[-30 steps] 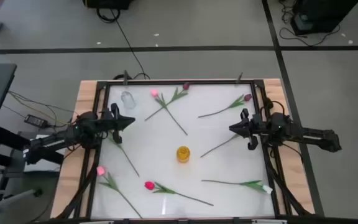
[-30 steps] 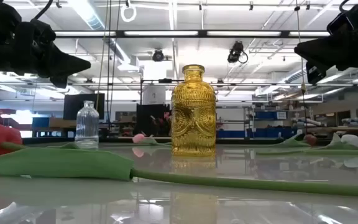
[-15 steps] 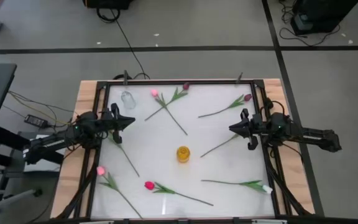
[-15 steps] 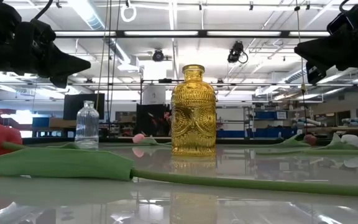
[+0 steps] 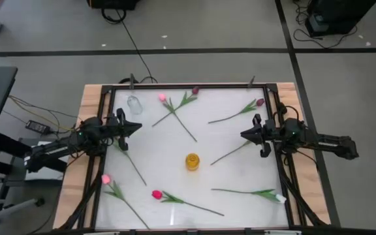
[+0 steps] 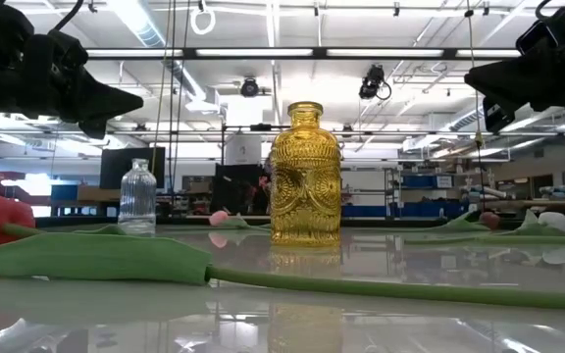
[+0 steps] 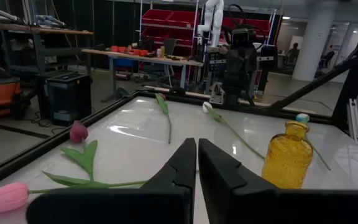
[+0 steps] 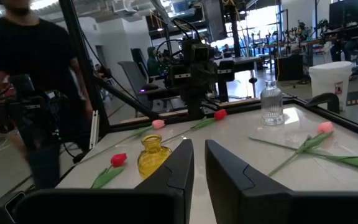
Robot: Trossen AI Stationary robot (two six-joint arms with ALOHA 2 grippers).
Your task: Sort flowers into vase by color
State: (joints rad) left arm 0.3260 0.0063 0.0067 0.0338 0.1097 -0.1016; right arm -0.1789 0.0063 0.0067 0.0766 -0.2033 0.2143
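Both sets of dark fingers are nearly closed and hold nothing: the left gripper (image 5: 136, 126) hovers above the white worktop's (image 5: 175, 153) left edge, the right gripper (image 5: 245, 135) above its right edge. Between them stands an amber glass vase (image 5: 192, 161). The long-stemmed artificial tulips (image 5: 175, 109) lie scattered flat around it, and a clear glass bottle (image 5: 134, 103) stands at the far left.

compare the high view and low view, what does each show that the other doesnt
Only the high view: the whole table, both arms at its sides, left gripper and right gripper empty, and tulips scattered across it, such as the purple tulip. Only the low view: the room behind and the yellow vase's embossed pattern. Both: the yellow vase and clear bottle.
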